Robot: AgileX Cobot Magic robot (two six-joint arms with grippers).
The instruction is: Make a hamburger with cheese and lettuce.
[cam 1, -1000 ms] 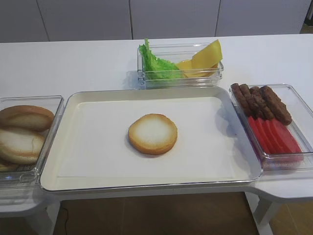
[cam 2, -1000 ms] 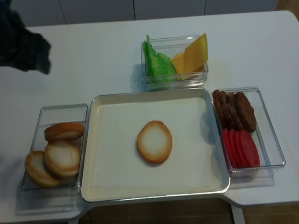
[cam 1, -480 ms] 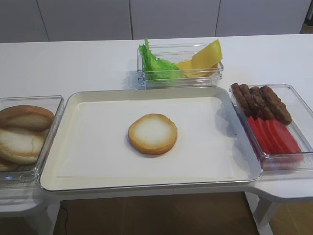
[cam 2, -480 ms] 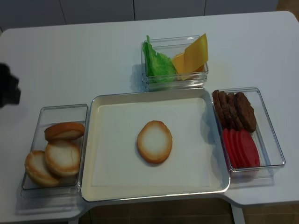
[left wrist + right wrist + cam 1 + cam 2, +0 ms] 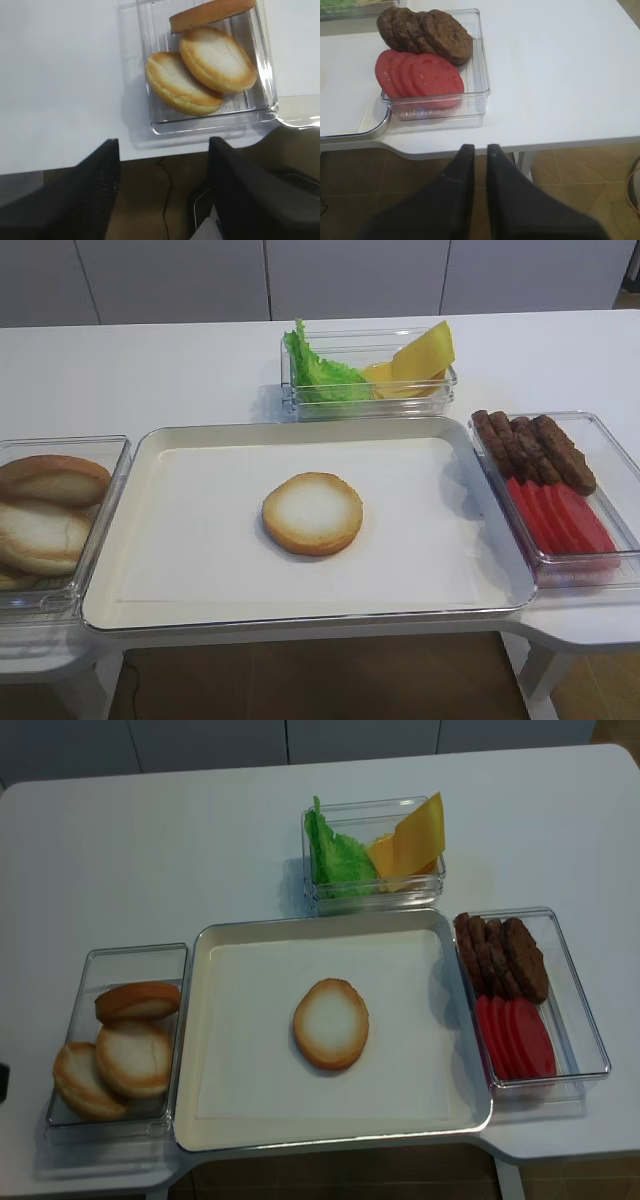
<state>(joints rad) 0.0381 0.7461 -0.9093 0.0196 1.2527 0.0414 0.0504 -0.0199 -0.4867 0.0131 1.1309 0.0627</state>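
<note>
The hamburger base, a round bun half [image 5: 312,513] with its whitish cut face up, lies in the middle of the white tray [image 5: 190,560]; it also shows in the realsense view [image 5: 331,1023]. The cheese [image 5: 421,352] and the lettuce [image 5: 318,373] stand together in a clear box behind the tray. My left gripper [image 5: 164,145] is open and empty, above and just past the table's front edge in front of the box of spare buns. My right gripper [image 5: 480,150] is shut and empty, at the table's front edge in front of the box of meat and red slices. Neither gripper shows in the high views.
A clear box [image 5: 135,956] left of the tray holds three spare bun halves [image 5: 218,59]. A clear box [image 5: 483,75] right of the tray holds dark meat patties [image 5: 447,36] and red slices [image 5: 427,75]. A dark bit of the left arm [image 5: 2,1082] shows at the left edge.
In the realsense view the dark left arm has drawn back from the table's upper left down to the left edge. The food has not moved.
</note>
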